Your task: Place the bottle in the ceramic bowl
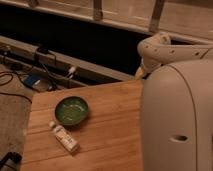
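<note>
One big white robot body (177, 120) is filling the right side of the view. Beside it, a wooden desk (110, 135) is carrying both task things on its left half. The white arm (160, 50) is bending above the desk's far right corner. The ceramic bowl (72, 111), green and glossy, is sitting empty and upright. The bottle (64, 137) is lying on its side just in front of the bowl, its cap pointing back past the bowl's left side. The hand (140, 74) is peeking out as a pale tip under the arm, well apart from the bottle, released and grasping nothing. Judging by this, the reach is not yet beginning. The next move is calling for the hand to travel left and down over the bottle, fingers straddling its narrow width.
</note>
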